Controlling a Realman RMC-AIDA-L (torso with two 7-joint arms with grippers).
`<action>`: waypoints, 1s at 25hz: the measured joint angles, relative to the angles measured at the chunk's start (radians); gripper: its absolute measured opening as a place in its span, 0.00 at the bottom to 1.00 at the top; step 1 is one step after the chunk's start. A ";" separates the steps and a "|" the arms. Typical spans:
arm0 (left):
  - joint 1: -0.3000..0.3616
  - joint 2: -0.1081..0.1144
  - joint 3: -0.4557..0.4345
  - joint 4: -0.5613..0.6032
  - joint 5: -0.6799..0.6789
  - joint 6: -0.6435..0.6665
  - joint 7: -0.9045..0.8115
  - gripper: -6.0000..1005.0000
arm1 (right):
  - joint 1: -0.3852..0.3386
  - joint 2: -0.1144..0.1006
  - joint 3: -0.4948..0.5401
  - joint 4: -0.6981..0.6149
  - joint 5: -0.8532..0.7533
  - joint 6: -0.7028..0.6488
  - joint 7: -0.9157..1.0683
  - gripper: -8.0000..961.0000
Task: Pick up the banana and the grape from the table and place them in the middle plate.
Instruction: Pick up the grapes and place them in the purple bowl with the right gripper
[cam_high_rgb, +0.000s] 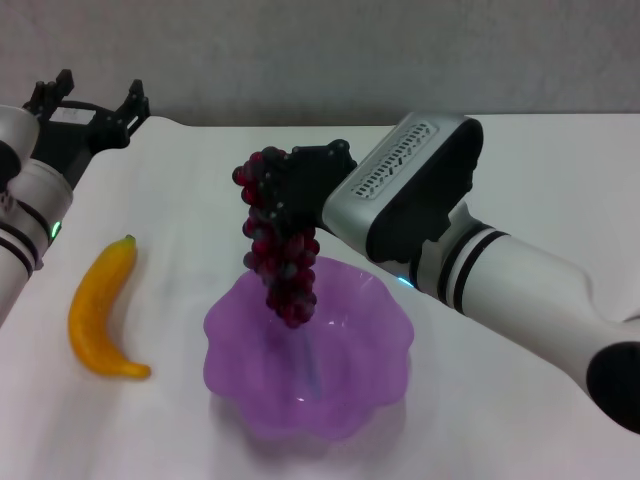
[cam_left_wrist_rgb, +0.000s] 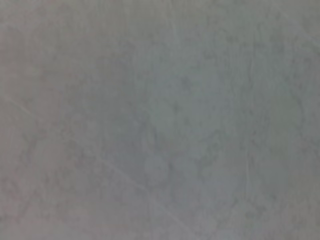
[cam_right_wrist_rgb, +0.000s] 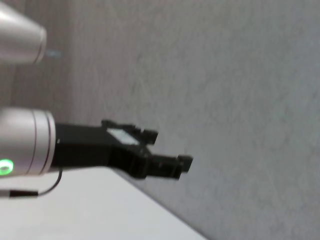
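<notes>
In the head view my right gripper (cam_high_rgb: 290, 185) is shut on the top of the grape (cam_high_rgb: 280, 255), a dark red bunch that hangs with its lower end just above the left-centre part of the middle plate (cam_high_rgb: 385, 330), a translucent purple scalloped bowl on the white table (cam_high_rgb: 520, 180). The banana (cam_high_rgb: 100, 310) lies on the table to the left of the plate. My left gripper (cam_high_rgb: 95, 100) is raised at the far left by the table's back edge, open and holding nothing. It also shows as the left gripper (cam_right_wrist_rgb: 167, 150) in the right wrist view.
A grey wall (cam_high_rgb: 300, 50) runs behind the table's back edge. The left wrist view shows only a plain grey surface (cam_left_wrist_rgb: 160, 120).
</notes>
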 joint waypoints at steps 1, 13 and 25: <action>-0.001 0.000 0.000 0.000 0.000 0.000 0.000 0.87 | 0.012 0.000 -0.001 0.009 0.000 0.015 0.000 0.09; 0.004 0.000 -0.004 -0.002 -0.001 0.000 0.004 0.87 | 0.016 0.000 -0.055 -0.008 -0.005 0.076 -0.004 0.09; 0.007 0.000 -0.007 0.000 -0.002 0.000 0.003 0.87 | -0.048 -0.003 -0.052 -0.073 -0.019 0.121 -0.068 0.09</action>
